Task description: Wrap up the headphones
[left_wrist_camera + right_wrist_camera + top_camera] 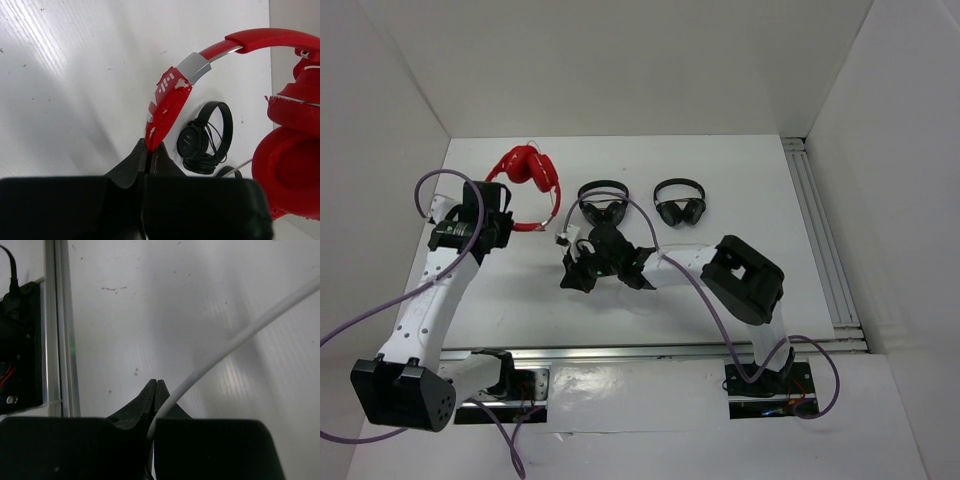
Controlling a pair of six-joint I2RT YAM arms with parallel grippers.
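Left gripper (149, 148) closed tight on the headband (167, 107) end of the red headphones (527, 168), right gripper (157, 389) pinched on their white cable (240, 335), right of the headphones a black headset (603, 205), farther right a second black headset (679, 203), all on a white table (750, 180).

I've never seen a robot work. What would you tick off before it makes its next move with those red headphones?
1. Left gripper shut on the red headphones, at the headband: ok.
2. Right gripper shut on the white cable: ok.
3. Cable wound round the headphones: not ok, it runs free from the right gripper.
4. Nearer black headphones clear of the right gripper: cannot tell, they lie close.
5. Slack left in the cable: cannot tell.
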